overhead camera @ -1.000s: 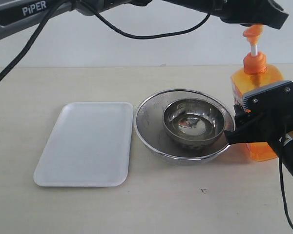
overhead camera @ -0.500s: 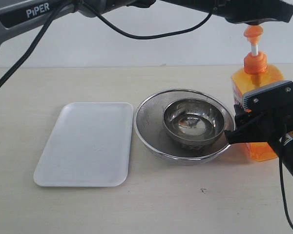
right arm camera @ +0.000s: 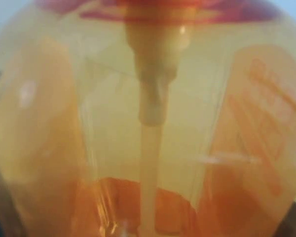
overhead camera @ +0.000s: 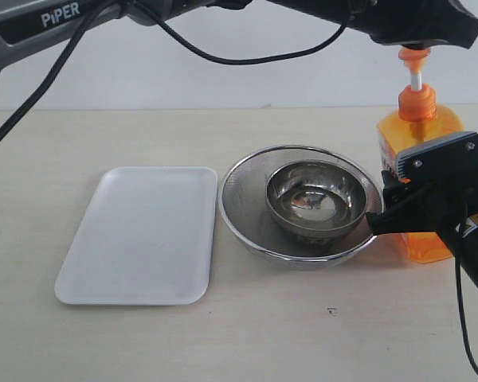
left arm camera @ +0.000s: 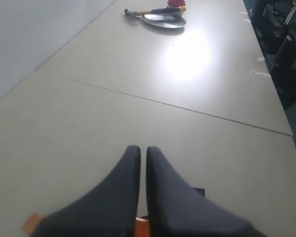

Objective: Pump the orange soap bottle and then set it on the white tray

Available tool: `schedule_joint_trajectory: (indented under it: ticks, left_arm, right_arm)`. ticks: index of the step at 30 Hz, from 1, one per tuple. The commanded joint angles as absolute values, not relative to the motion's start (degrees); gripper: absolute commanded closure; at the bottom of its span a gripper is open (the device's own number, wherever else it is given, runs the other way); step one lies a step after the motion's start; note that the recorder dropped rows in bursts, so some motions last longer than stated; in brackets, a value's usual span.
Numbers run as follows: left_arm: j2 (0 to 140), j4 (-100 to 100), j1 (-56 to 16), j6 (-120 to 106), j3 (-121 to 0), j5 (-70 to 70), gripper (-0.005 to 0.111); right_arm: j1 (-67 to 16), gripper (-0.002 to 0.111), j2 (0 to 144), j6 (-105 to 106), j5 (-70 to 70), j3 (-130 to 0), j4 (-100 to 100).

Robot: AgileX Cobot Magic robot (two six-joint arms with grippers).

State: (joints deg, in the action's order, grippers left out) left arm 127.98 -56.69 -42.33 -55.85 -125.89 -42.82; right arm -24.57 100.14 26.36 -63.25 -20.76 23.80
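Observation:
The orange soap bottle [overhead camera: 418,131] stands upright at the right of the table, beside the steel bowls. My right gripper [overhead camera: 402,213] is shut on its lower body, and in the right wrist view the translucent bottle [right arm camera: 148,123] with its dip tube fills the picture. My left gripper [overhead camera: 427,33] reaches across from the left, shut and empty, its underside on the orange pump head [overhead camera: 414,54]. In the left wrist view its fingertips [left arm camera: 139,149] meet, with a bit of the orange pump head [left arm camera: 143,227] under them. The white tray [overhead camera: 135,235] lies empty at the left.
Two nested round steel bowls [overhead camera: 247,231] sit between the tray and the bottle, the outer rim close to my right gripper. A black cable hangs from the left arm along the top. A far pan with a red object [left arm camera: 163,19] lies on the table.
My left gripper has shifted a little right and down over the pump head, covering more of it. The bottle, the right gripper and the tray have not moved.

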Motion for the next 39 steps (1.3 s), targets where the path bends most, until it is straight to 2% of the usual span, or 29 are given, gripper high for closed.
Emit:
schedule_joint_trajectory:
  ticks: [1, 4, 17, 31, 34, 39]
  left_arm:
    - [128.06, -49.12, -42.31, -52.53, -126.23, -42.52, 0.102]
    - [128.06, -42.32, -41.18, -48.24, -126.23, -42.4, 0.102]
    - [127.83, -41.52, -37.97, -47.42, -126.23, -41.42, 0.102]
    - [124.83, -39.55, -37.61, -46.95, -126.23, -53.96, 0.102]
    - [120.56, -36.32, -35.67, -41.84, -126.23, -55.21, 0.102]
    - [116.31, -36.27, -33.17, -38.19, -126.12, -65.43, 0.102]
  right_arm:
    - [-24.59, 0.108, 99.63, 26.41, -63.93, -20.81, 23.22]
    - [-24.59, 0.108, 99.63, 26.23, -63.93, -20.81, 23.22]
    - [-24.59, 0.108, 99.63, 25.94, -64.31, -20.81, 23.09]
    - [-24.59, 0.108, 99.63, 26.05, -64.83, -20.81, 23.31]
    - [-24.59, 0.108, 99.63, 26.56, -64.81, -20.81, 23.31]
    - [-24.59, 0.108, 99.63, 27.46, -65.05, -20.81, 23.31]
